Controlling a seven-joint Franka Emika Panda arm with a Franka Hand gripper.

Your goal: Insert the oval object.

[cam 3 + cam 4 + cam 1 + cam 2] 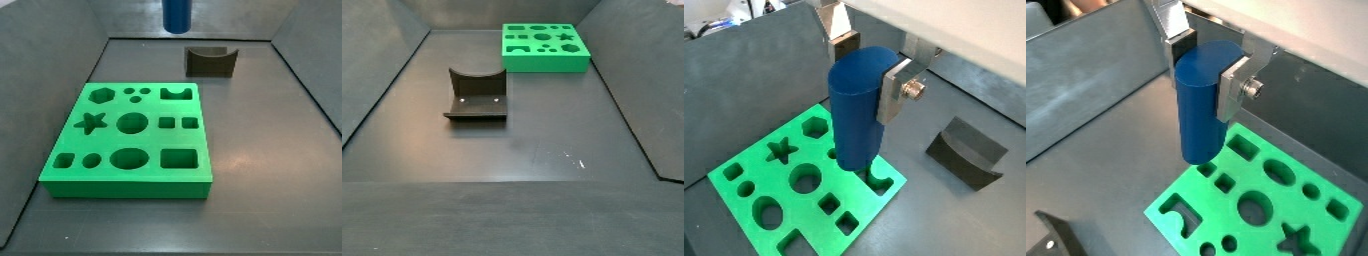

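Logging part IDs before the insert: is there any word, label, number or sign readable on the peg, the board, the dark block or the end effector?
None: no readable text in any view.
Blue oval peg, held in the end effector above the board: plain.
Green board: only cut-out shapes.
Dark arched block: unmarked.

Even, fairly bright light falls from overhead. The dark counter (pixel 529 170) carries a soft sheen in both side views, with small bright specks. The green board (pixel 127 140) looks vividly saturated. Wrist views are soft; the gripper (pixel 871 85) close to the lens is slightly blurred, shadows faint.
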